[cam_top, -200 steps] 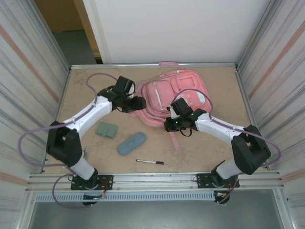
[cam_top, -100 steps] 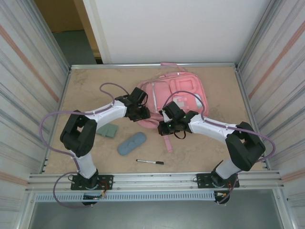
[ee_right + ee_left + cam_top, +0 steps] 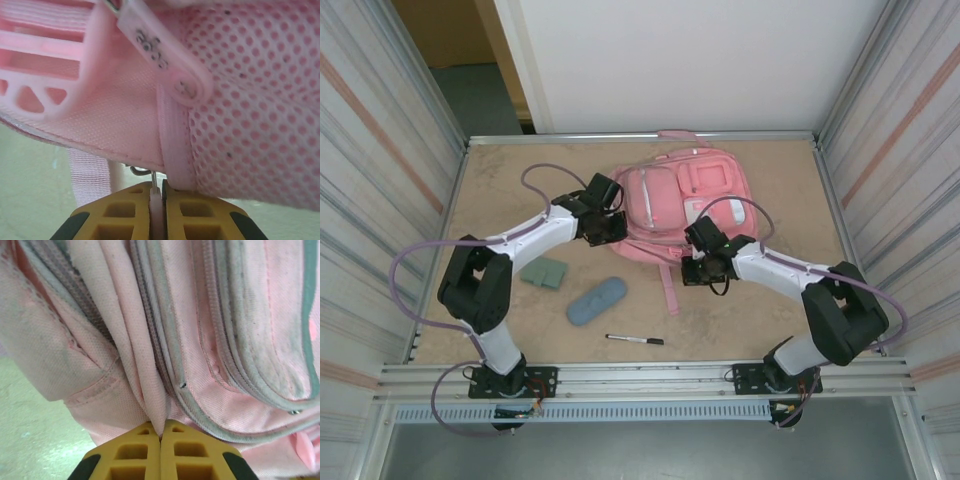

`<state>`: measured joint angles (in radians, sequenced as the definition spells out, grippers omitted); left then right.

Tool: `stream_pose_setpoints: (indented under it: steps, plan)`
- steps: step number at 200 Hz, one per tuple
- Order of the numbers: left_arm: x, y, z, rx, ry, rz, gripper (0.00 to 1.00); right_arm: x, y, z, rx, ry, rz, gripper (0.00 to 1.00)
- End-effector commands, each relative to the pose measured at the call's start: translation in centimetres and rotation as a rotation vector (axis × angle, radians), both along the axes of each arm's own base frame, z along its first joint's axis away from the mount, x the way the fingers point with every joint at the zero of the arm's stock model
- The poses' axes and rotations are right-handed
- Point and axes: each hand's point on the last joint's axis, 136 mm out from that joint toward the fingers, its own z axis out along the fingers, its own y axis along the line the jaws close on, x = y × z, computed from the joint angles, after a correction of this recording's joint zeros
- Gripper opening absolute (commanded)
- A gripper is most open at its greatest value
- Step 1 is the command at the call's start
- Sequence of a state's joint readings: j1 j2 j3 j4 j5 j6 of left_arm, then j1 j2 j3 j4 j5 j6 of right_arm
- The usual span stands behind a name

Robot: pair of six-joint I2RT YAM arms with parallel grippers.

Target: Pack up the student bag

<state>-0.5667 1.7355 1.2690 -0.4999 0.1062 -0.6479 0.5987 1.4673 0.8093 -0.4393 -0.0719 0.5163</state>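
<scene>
The student bag (image 3: 665, 200) lay flat on the tabletop (image 3: 770, 310), front pockets up, against the middle of the far edge and reaching somewhat toward the far right corner. One loose strap (image 3: 668, 290) trailed from its near side toward the near edge.

The left tool (image 3: 610, 228) sat at the bag's left side. In the left wrist view its yellow fingers (image 3: 135, 452) were pressed together, with a fold of the pink fabric pinched between the tips, just beside the grey zip lines.

The right tool (image 3: 705, 268) sat at the bag's near side, right of the loose strap. In the right wrist view its yellow fingers (image 3: 125, 215) were almost together, clamped on what seemed to be a pink zip pull tab at the bag's edge; its thin metal link showed just above it.

Toward the near left of the tabletop, well apart from the bag, lay a green pouch (image 3: 544, 272), a blue-grey case (image 3: 597, 300) and, nearest the near edge, a pen (image 3: 635, 340). None of them touched.
</scene>
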Motion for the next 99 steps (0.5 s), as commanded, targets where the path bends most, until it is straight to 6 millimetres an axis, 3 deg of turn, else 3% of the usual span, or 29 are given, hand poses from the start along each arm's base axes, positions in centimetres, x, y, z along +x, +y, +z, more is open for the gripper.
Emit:
stream_pose_setpoints:
  steps: [1,24,56,99]
  plan:
    - [1.9,1.2,3.2,0.001,-0.086,-0.017,0.00,-0.6,-4.9,-0.8,-0.148,0.025,-0.130,0.12]
    - [1.8,0.5,2.4,-0.025,-0.069,-0.044,0.00,-0.4,-5.0,-0.9,-0.149,0.023,-0.132,0.14]
    - [0.0,-2.2,1.8,-0.097,-0.017,-0.102,0.00,-0.2,-5.0,-0.2,-0.129,-0.012,-0.136,0.22]
    - [-3.1,-5.3,1.0,-0.126,-0.016,-0.152,0.00,0.2,-4.7,4.7,-0.015,-0.183,-0.129,0.48]
